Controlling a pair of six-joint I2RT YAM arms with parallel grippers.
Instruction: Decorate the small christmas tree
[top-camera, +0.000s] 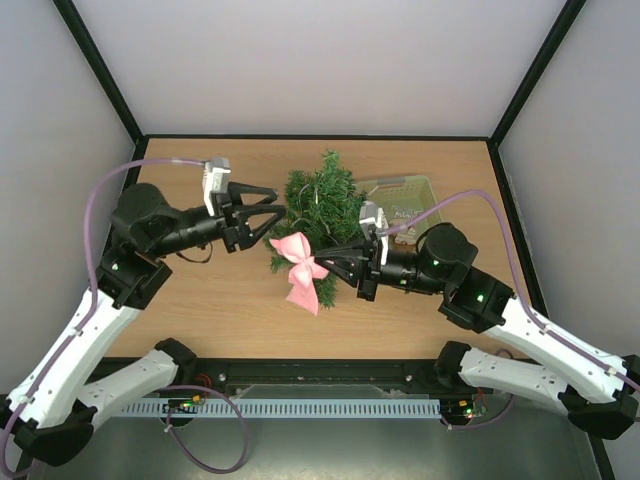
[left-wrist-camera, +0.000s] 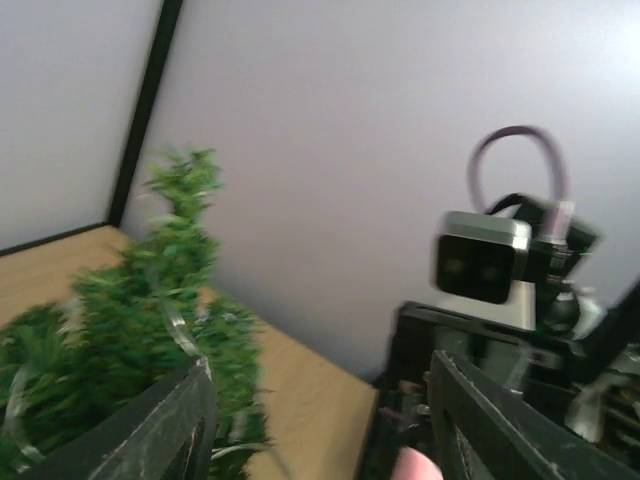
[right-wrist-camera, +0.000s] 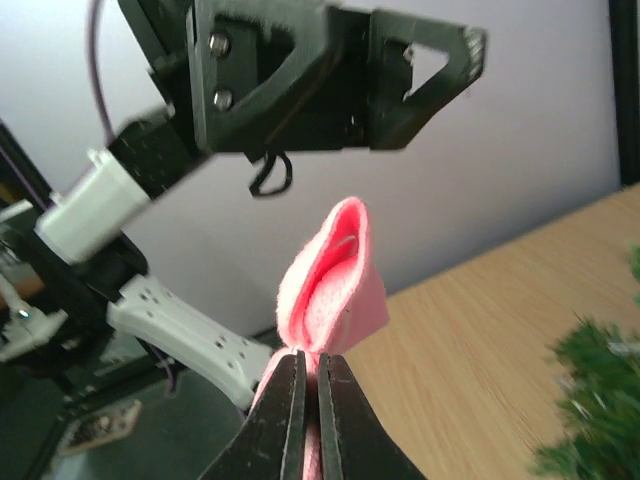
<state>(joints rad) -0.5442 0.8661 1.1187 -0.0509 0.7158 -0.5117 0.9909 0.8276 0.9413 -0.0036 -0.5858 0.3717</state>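
- Roughly mid-table, toward the back wall: small christmas tree (top-camera: 322, 205) on the wooden table (top-camera: 210, 300), tip pointing at the far edge in the top view.
- Tree look – dark green, bristly needle branches, cone shape, wide at the near end and narrowing to a tufted tip; in the left wrist view the tip rises against the wall.
- Thin pale strand (left-wrist-camera: 180, 330) loops through the branches.
- Pale green basket (top-camera: 405, 198) sits just beside the tree on its right.
- Pink bow (top-camera: 300, 265) at the tree's near edge, tails hanging toward the camera.
- Right gripper (top-camera: 328, 262) clamped tight on the pink bow – right wrist view shows the jaws pressed together on the felt, loop sticking up above them.
- Left gripper (top-camera: 280, 201) released, jaws spread in a V with nothing between them, tips just beside the tree's left side.
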